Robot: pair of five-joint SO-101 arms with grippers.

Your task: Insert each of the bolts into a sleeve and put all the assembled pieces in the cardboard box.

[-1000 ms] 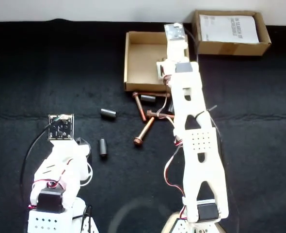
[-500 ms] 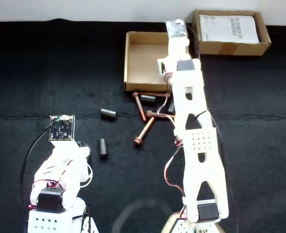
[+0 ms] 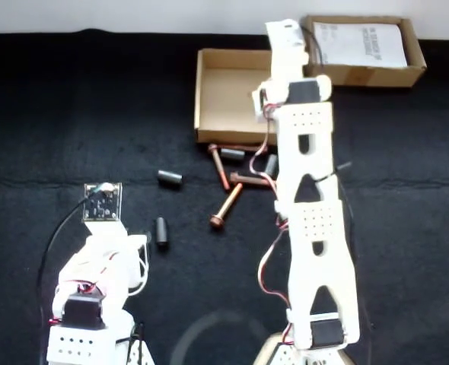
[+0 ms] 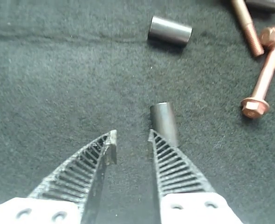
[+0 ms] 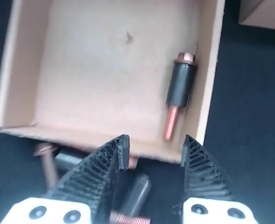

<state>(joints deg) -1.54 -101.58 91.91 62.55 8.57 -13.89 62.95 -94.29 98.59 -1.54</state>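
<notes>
**Q:** Part a. How does your left pincer stand?

**A:** My left pincer (image 4: 131, 140) is open, with nothing between its 2 ribbed black fingers (image 4: 86, 170). It hangs low over the black cloth-covered table (image 4: 58, 70). A short dark grey metal sleeve, sleeve 1 (image 4: 164, 122), lies on the cloth at the outer side of 1 fingertip, outside the gap. I cannot tell whether they touch. A like piece, sleeve 2 (image 4: 170, 30), lies on its side farther out.

**Q:** Part b. And the right pincer?

**A:** My right pincer (image 5: 154, 142) is also open and empty. It hangs above the near wall of the shallow open brown cardboard box, box 1 (image 5: 209, 70). Inside lies 1 assembled piece (image 5: 179, 88), a copper-coloured flanged bolt passed through a dark sleeve. Its head is at the end away from me and its bare shank points toward me. It lies along a side wall.

**Q:** Part c. Which parts are loose?

**A:** In the high view, 4 copper-coloured bolts lie together on the cloth just outside box 1. Bolt 1 (image 3: 227, 205) lies aslant, and bolt 2 (image 3: 219, 167), bolt 3 and bolt 4 (image 3: 249, 179) lie above it, nearer the box. Sleeve 3 (image 3: 233, 154) and sleeve 4 (image 3: 271, 165) lie among them, next to my right arm. Another brown cardboard box holding a printed white sheet, box 2 (image 3: 411, 72), stands beside box 1.
</notes>
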